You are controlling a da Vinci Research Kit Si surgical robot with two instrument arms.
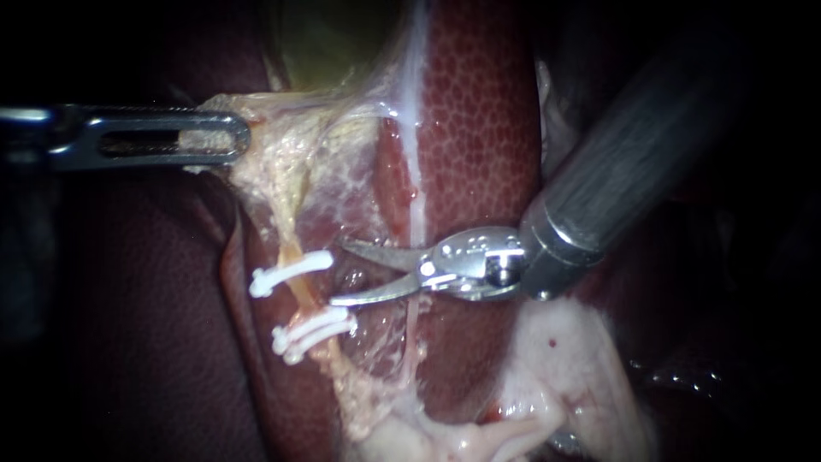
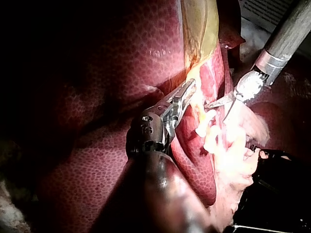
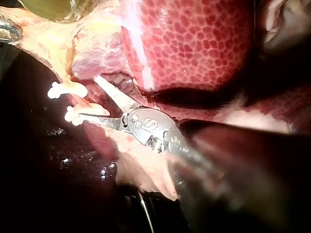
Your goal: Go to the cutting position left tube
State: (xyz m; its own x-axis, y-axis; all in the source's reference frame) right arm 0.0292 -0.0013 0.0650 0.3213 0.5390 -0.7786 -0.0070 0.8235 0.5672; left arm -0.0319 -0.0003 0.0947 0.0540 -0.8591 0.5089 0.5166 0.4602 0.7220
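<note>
Blades of our silver right instrument (image 1: pixel 338 272) gape wide at three o'clock of the thin yellowish clipped tube (image 1: pixel 301 291), while our slotted left instrument (image 1: pixel 233 137) clamps pale fatty tissue (image 1: pixel 274 171).

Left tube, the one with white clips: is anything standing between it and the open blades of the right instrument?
Nothing visible does. The right instrument points its open blades at the left tube, at the bare stretch between the upper clip and the lower clips, a small gap short of it.
</note>
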